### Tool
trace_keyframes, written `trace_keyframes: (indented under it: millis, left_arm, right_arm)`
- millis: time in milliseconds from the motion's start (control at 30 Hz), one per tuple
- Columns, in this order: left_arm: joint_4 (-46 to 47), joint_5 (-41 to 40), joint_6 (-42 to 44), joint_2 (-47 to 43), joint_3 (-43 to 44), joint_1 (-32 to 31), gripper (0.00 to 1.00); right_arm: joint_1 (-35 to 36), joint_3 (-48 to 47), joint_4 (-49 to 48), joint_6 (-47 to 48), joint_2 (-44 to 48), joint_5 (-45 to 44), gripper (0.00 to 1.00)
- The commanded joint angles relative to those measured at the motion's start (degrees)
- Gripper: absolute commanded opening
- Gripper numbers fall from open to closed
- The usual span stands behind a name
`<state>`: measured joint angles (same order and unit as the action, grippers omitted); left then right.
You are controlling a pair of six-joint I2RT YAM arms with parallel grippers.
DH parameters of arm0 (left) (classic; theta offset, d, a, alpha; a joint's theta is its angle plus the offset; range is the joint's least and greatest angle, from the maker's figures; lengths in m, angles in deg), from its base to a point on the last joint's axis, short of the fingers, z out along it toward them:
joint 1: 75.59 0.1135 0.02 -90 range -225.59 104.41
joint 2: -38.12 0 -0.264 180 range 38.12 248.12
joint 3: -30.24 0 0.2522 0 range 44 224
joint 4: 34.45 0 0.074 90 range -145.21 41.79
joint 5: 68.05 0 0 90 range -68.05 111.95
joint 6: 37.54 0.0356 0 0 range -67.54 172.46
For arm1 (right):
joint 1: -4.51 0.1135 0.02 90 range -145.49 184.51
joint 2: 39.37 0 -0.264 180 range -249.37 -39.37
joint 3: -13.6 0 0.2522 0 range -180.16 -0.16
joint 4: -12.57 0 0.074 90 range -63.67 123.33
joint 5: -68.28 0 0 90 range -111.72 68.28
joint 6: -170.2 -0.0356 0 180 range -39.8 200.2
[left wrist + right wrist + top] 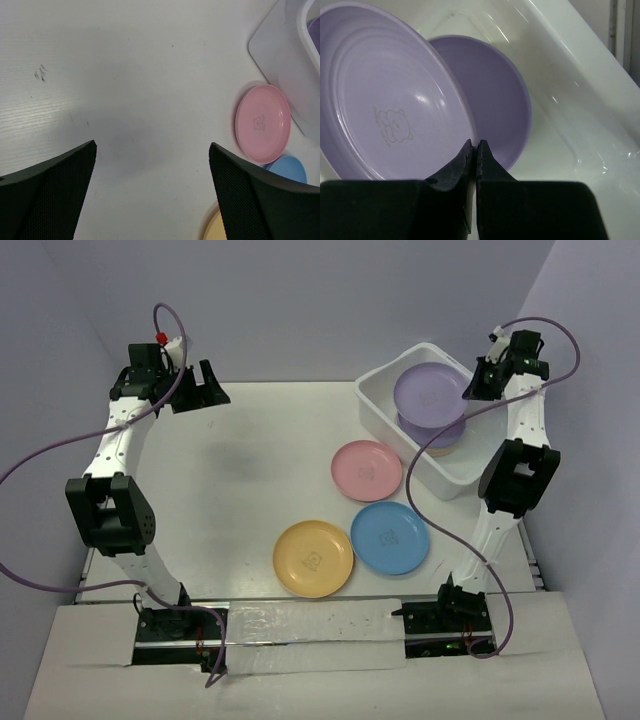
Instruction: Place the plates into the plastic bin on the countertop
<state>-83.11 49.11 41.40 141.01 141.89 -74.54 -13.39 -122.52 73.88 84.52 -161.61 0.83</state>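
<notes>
Nearest the arm bases (pixel 170 620), the yellow plate (pixel 313 558) and blue plate (pixel 390 537) are lying flat on the countertop (pixel 250 480) in front of the plastic bin (pixel 395 362), with the pink plate (pixel 366 469) sitting just beside the bin's near wall. Well apart to the bin's left, the left gripper (pixel 152 145) is hovering over the countertop with its jaws spread wide, gripping nothing. Over the bin, the right gripper (pixel 474 147) is pinching the rim of a tilted purple plate (pixel 385 100), jaws closed onto it, while a second purple plate (pixel 495 95) is resting inside the bin beneath.
</notes>
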Motion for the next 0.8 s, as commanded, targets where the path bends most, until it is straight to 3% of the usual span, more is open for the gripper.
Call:
trace_keyframes:
  millis: [0,33,100,133,200,367,467,600,767]
  left_arm:
    - [0.4,-2.2,1.5,-2.1,0.5,-0.5,0.99]
    - [0.3,-2.6,1.6,-2.2,0.5,-0.5,0.99]
    - [-0.1,-3.5,2.2,-2.4,0.3,-0.5,0.99]
    - [-0.3,-3.9,2.4,-2.5,0.2,-0.5,0.99]
    - [-0.3,-4.3,2.8,-2.7,-0.1,-0.5,0.99]
    - [0.3,-4.7,2.9,-3.3,-1.6,-0.6,0.99]
    - [0.7,-5.4,2.9,-3.6,-2.4,-0.6,0.99]
    - [1.3,-7.2,2.8,-4.3,-2.9,-0.6,0.99]
    - [0.0,-12.3,1.0,-3.8,-2.2,-0.5,0.99]
  right_arm:
    - [-0.3,-4.0,-1.5,-1.0,-3.9,-2.9,0.11]
    - [-0.3,-4.1,-1.3,-1.1,-4.5,-3.4,0.20]
    - [-0.1,-5.2,-1.3,-1.5,-3.7,-4.2,0.61]
    - [0.2,-5.6,-1.3,-1.5,-3.0,-4.3,0.75]
    - [1.5,-6.0,-1.3,-1.1,-0.6,-3.6,0.88]
    - [8.0,-3.6,-2.7,1.6,9.0,-0.4,0.88]
    - [18.3,4.7,-5.4,4.0,17.1,-2.1,0.88]
    - [31.3,11.0,-4.3,5.7,20.3,-7.1,0.84]
    - [41.2,18.9,-1.4,5.8,18.0,-9.3,0.80]
